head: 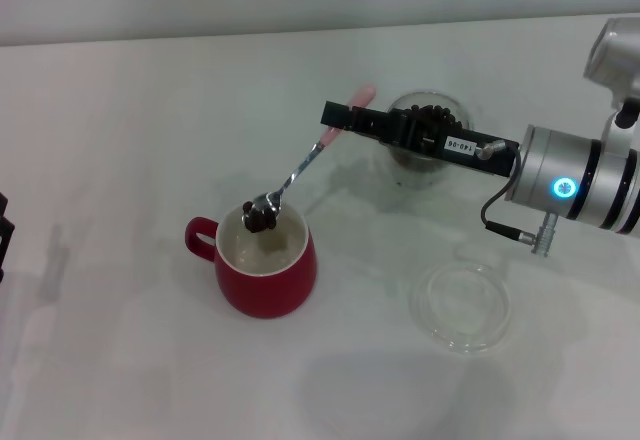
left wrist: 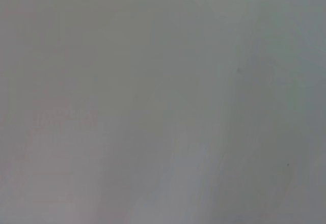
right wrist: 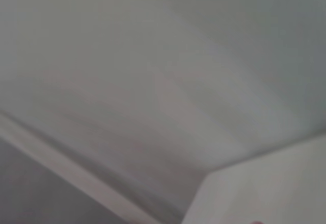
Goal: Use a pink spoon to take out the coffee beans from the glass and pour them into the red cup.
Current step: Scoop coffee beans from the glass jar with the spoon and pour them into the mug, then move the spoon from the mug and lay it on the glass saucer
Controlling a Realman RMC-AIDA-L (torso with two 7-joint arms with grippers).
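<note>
Now your right gripper pinches the pink spoon, its loaded bowl of coffee beans over the red cup, ready to tip.

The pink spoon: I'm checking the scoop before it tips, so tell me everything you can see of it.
The pink spoon is a small teaspoon with a shiny metal bowl and neck and a pale pink handle. It slants down from the right gripper, which is shut on the handle, to its bowl, held above the white inside of the red cup. The bowl carries a small heap of dark coffee beans. The handle's pink tip pokes out beyond the gripper.
</note>
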